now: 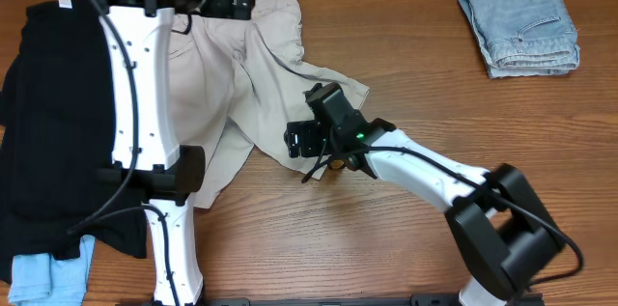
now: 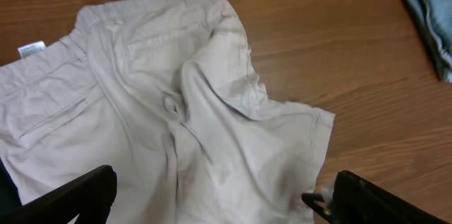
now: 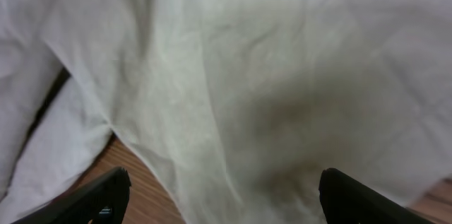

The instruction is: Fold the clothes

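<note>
The shorts [image 1: 241,84] lie rumpled on the wooden surface [image 1: 386,258], not yet folded. The waistband [image 2: 141,1] is toward the far edge, a back pocket [image 2: 49,107] and the white label [image 2: 31,49] face up, and the crotch is bunched into a ridge. One leg flares out toward the right jaws.

Right jaws are spread wide, low over that leg's fabric, nothing pinched. Left jaws are also spread and empty, up near the waistband end (the wrist view shows cloth between the tips, but contact can't be told).

Step in hand looks like flattening before any fold. To do it well, I'd say:
- R takes the leg hem at its corner, both layers.
- L pins or grips the waistband.
- Pull apart gently so the ridge drops out, w/o dragging the whole garment.

A black T-shirt [image 1: 48,103] lies just beside the shorts on the left, so keep clear of it. The folded denim [image 1: 519,24] sits well apart at far right.
</note>
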